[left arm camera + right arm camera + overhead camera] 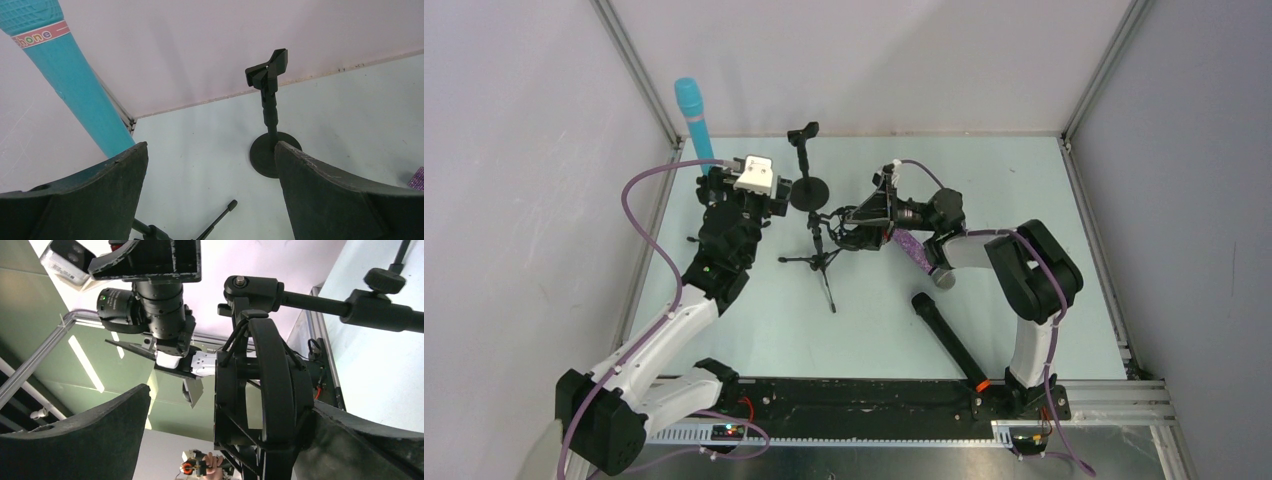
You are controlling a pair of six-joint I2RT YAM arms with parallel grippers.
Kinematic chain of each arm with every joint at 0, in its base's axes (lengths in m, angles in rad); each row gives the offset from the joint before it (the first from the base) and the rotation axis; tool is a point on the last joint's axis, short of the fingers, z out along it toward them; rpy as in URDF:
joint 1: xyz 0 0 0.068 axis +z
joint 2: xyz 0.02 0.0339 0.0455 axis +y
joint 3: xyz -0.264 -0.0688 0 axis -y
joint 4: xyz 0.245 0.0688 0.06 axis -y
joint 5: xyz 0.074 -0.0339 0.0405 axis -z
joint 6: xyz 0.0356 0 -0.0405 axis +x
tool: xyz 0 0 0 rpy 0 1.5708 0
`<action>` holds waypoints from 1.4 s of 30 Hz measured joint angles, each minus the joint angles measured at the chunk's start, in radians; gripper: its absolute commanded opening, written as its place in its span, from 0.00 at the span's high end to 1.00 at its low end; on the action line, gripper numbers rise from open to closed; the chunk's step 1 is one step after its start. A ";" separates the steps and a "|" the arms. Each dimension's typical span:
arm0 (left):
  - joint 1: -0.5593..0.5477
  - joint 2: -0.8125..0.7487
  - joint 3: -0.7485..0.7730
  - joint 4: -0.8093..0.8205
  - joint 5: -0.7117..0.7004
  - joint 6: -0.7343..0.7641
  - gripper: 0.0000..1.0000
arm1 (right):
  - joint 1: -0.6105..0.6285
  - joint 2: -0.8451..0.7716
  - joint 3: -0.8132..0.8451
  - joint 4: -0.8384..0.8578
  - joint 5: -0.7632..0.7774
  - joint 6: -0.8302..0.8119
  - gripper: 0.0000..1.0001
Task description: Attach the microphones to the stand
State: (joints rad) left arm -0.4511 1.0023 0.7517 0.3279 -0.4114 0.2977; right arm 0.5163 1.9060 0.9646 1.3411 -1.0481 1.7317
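- Standing near-upright by the far left corner, the light blue microphone (692, 118) is seen just beside the left gripper (211, 145), to its left and outside the left finger. Its long axis runs upward with a slight lean. Its lower end is hidden behind that finger, so what supports it cannot be told.
- The left gripper is spread wide with nothing between its fingers. The left arm is judged much nearer this microphone than the right arm.
- The clip stand (270, 100) is framed straight ahead between the left fingers, upright on its round base (267, 160), with its clip (267, 67) empty.
- The right gripper (232, 402) is opened wide around the shock mount (272, 390) of the tripod stand (824, 262). A gap is seen at one finger; contact at the other cannot be told.
- The purple microphone (912, 246) is lying flat on the table (1014, 200) under the right forearm, silver grille (942, 278) toward the near side.
- The black microphone (946, 335) is lying flat nearer the bases, orange ring (981, 384) at its near end. Neither is held.
- The next move is judged to be a grasp by the right gripper.
- Nearby: the corner post (639, 70) close behind the blue microphone, and the tripod legs near the left gripper.
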 measured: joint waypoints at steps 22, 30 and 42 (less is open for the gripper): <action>0.000 0.000 0.000 0.000 0.030 0.000 0.00 | -0.034 -0.066 -0.046 -0.580 0.066 -0.470 0.01; 0.000 -0.002 0.000 0.000 0.034 0.000 0.00 | -0.069 -0.136 -0.066 -0.754 0.100 -0.598 0.00; 0.000 -0.003 0.000 0.000 0.050 0.000 0.00 | -0.221 -0.341 -0.132 -0.945 0.149 -0.761 0.01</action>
State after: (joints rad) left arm -0.4511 0.9997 0.7517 0.3283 -0.3618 0.2981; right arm 0.2955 1.5654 0.8322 0.3958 -0.8993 0.9707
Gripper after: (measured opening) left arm 0.996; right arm 0.993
